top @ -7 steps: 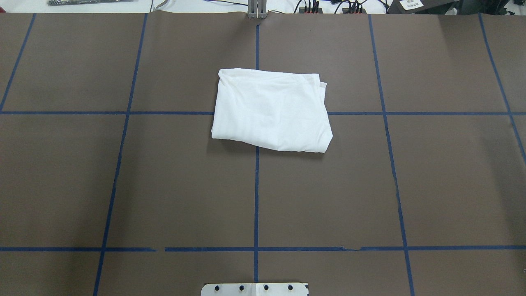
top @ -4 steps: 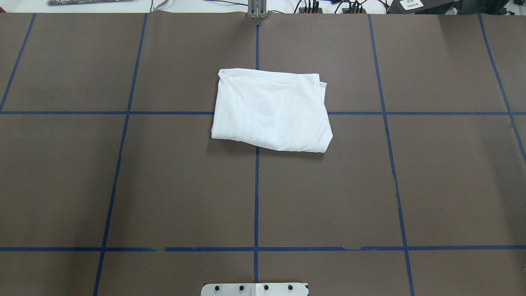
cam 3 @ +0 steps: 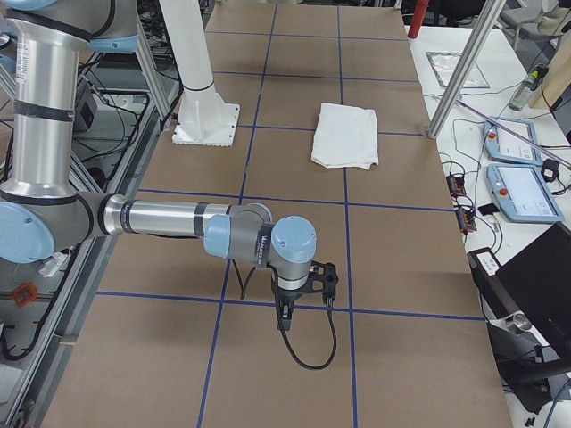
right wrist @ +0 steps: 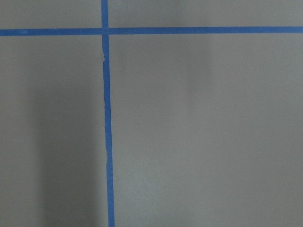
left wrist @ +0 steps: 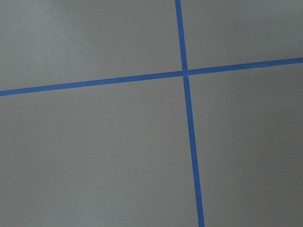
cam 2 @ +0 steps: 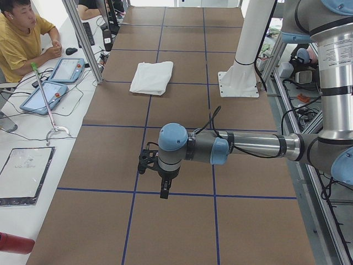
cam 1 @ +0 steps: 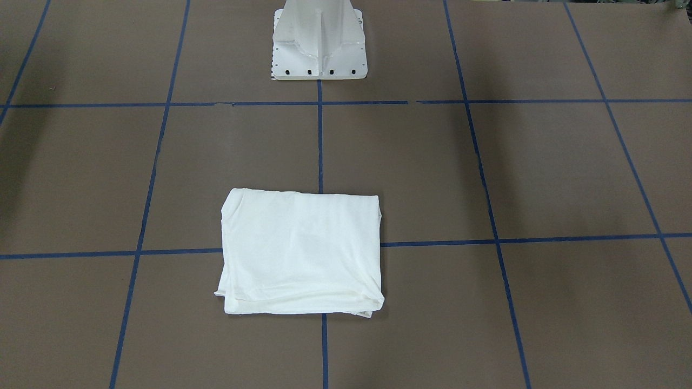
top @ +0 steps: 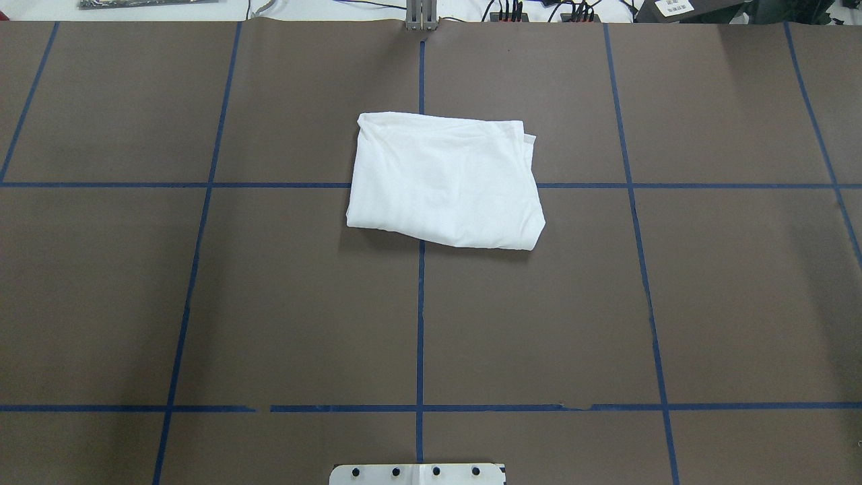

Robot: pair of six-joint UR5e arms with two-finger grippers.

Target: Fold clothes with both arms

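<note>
On brn taped tbl (top: 283, 316): folded T-shirt (top: 444, 182).

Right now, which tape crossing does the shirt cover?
The far one on the centre line: the shirt hides it. The near crossing, by the base, shows bare.

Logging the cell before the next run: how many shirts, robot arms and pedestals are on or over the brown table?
Shirt: 1
Arms: 2 (left arm, right arm)
Pedestal: 1
Total: 4
</note>
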